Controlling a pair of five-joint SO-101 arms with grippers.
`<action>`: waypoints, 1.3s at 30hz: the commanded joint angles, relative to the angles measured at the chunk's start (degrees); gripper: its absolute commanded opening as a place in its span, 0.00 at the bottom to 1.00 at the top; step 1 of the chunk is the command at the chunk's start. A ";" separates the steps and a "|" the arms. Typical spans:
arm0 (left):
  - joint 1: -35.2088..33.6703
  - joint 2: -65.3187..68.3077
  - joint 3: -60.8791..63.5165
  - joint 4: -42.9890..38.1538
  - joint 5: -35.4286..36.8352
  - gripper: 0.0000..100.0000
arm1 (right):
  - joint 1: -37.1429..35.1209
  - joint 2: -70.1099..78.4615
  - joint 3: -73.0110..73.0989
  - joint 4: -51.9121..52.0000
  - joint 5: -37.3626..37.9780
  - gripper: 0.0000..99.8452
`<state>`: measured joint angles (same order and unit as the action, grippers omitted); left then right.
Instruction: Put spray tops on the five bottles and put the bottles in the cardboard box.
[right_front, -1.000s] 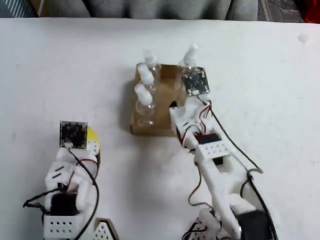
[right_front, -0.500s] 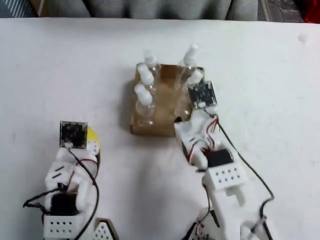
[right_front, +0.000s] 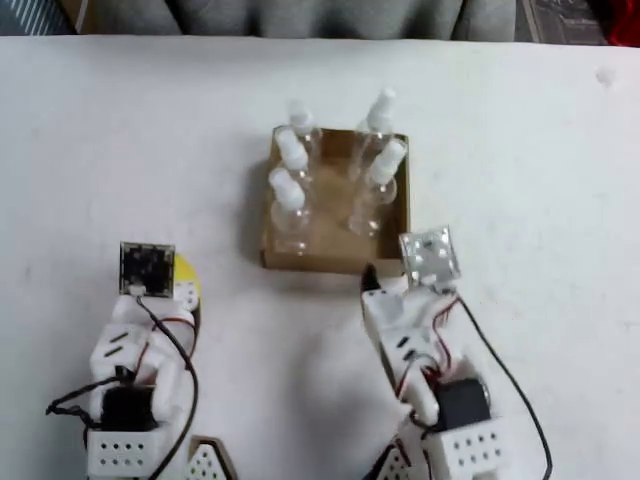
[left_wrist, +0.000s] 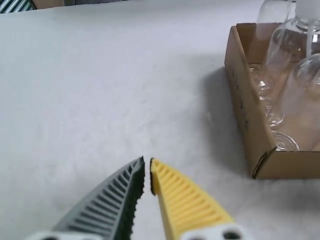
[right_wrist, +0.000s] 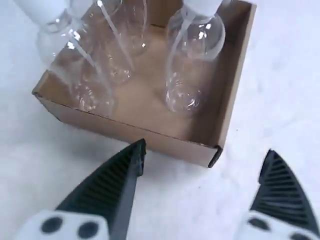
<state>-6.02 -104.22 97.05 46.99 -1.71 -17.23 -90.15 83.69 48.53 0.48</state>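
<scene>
5 bottles (right_front: 288, 200) in cardboard box (right_front: 312, 263), R claw (right_wrist: 205, 150) agape nearby, L claw (left_wrist: 147, 166) closed

Place: a robotics test bench in a lab or hobby workroom; which of the two cannot be told.
Desk: a plain white desk (right_front: 520, 130) with a matte top.
Machines: a small left arm (right_front: 135, 370) and right arm (right_front: 400, 330) sit side by side at the near edge, in white plastic shells.
Electronics: a bare circuit board (right_front: 147, 265) sits on the left arm's wrist, and loose wires (right_front: 187, 360) run exposed along the links.
Props: a shallow cardboard box (right_front: 320, 262) with clear bottles (right_front: 288, 200) standing in it.
Room behind: grey padded furniture (right_front: 300, 15) lines the desk's far edge, more like a lived-in room than a factory floor.
</scene>
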 joint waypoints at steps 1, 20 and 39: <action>-0.48 -0.66 -0.09 0.44 -0.53 0.02 | 4.62 -13.76 2.55 4.44 4.48 0.31; -0.04 -0.57 -0.09 2.64 -0.44 0.02 | 14.90 -13.05 5.98 24.57 -0.97 0.06; -0.31 -0.66 -0.09 26.46 -0.26 0.02 | 13.49 -12.97 13.19 23.96 -1.23 0.04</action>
<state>-6.02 -104.22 97.05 68.26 -1.71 -3.52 -102.99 96.35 72.70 -0.48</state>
